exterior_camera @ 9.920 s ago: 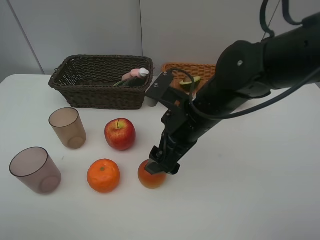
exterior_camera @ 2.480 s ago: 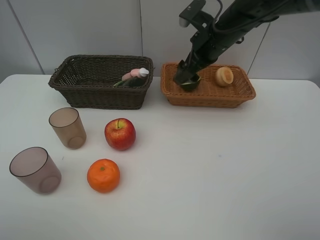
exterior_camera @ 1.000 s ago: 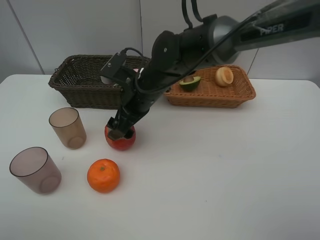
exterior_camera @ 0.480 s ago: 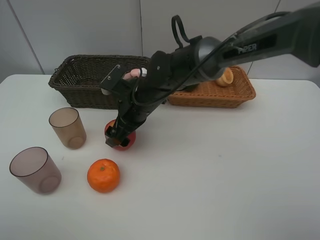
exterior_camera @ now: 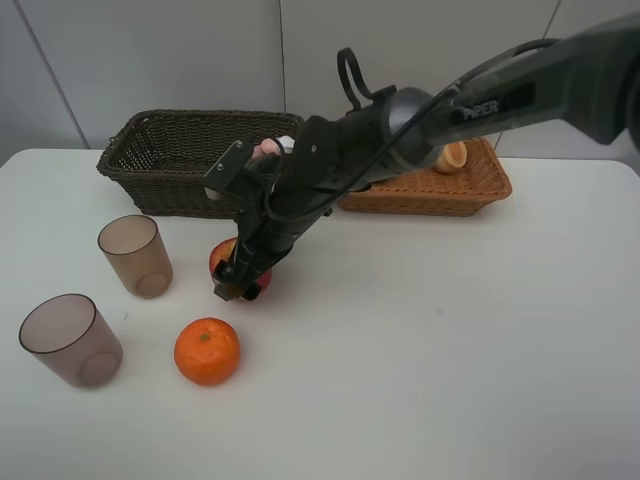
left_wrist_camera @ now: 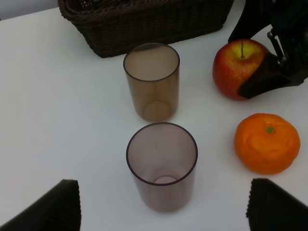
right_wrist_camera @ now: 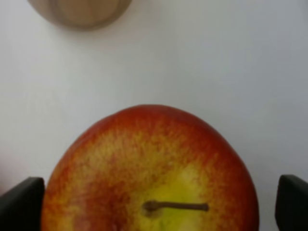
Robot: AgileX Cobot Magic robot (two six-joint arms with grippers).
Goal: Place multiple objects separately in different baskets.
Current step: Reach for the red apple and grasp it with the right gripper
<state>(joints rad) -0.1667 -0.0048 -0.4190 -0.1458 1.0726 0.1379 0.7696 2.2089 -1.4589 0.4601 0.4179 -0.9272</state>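
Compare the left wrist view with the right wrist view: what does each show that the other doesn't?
Only the left wrist view: the orange, the purplish cup, the dark basket and the open left gripper.
Only the right wrist view: no extra object.
Both: the apple, both fingertips of the open right gripper, one on each side of it, the brown cup (only its base shows in the right wrist view) and the white table.

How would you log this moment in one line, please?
phase: pre-grasp | right gripper: open around red apple | left gripper: open, empty
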